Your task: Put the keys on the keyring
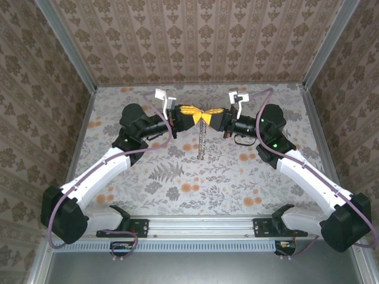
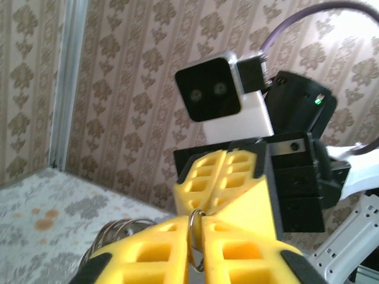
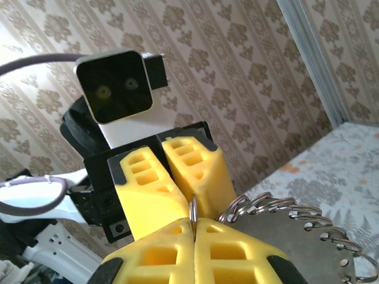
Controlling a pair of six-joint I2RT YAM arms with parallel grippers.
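Observation:
My left gripper (image 1: 200, 113) and right gripper (image 1: 208, 113) meet tip to tip above the middle of the table. The left is opening and the right is shut on the keyring, a thin metal loop seen edge-on. In the left wrist view the keyring (image 2: 192, 239) stands loose between my yellow left fingers (image 2: 148, 254), with the right gripper (image 2: 207, 204) touching it from above. In the right wrist view the keyring (image 3: 193, 207) pokes up between the two pairs of fingers. A flat grey plate edged with metal rings hangs from the grip; its rings trail to the right.
The floral tabletop (image 1: 237, 177) lies below the raised grippers, walled by patterned panels (image 1: 201, 41) at the back and sides. A metal rail (image 1: 201, 225) runs along the near edge between the arm bases. A purple cable (image 1: 160, 139) loops under the left wrist.

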